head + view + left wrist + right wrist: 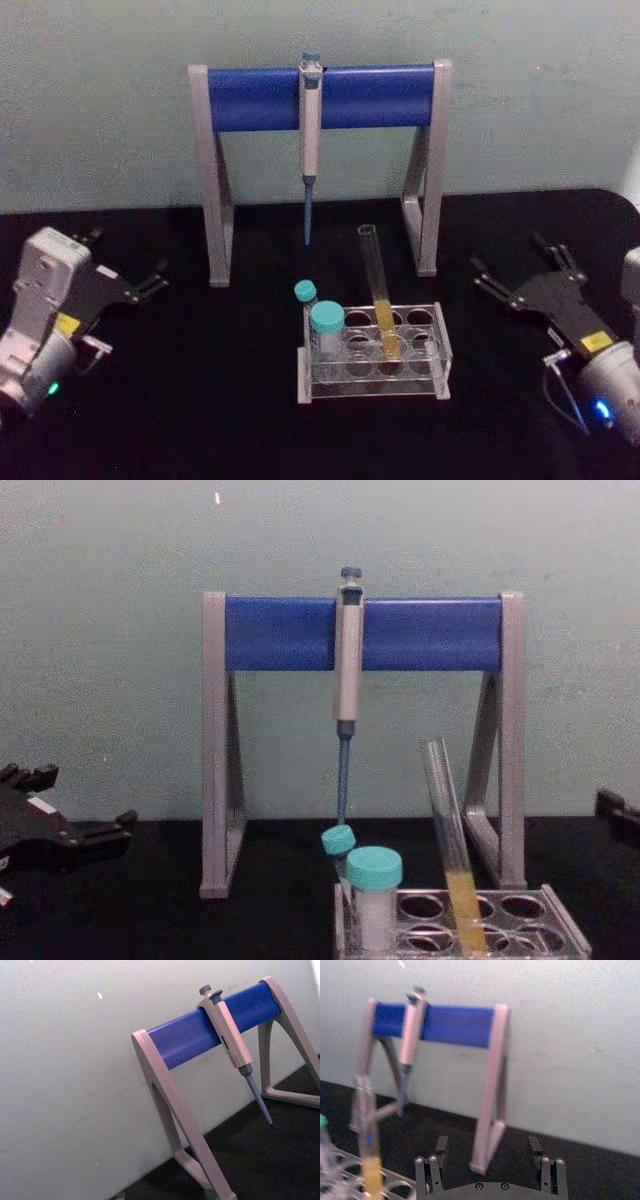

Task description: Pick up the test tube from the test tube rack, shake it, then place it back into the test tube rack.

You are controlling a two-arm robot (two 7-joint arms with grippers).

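- on the black table, the test tube rack sits in front of the blue-barred stand, where a pipette hangs.
- the test tube stands in the rack, leaning slightly, yellow liquid in its lower part; two teal-capped vials stand in the rack's left side.
- the left gripper rests well to the rack's left, fingers apart, holding nothing.
- the right gripper lies well to the right, fingers spread, holding nothing.

Pale green wall — black tabletop
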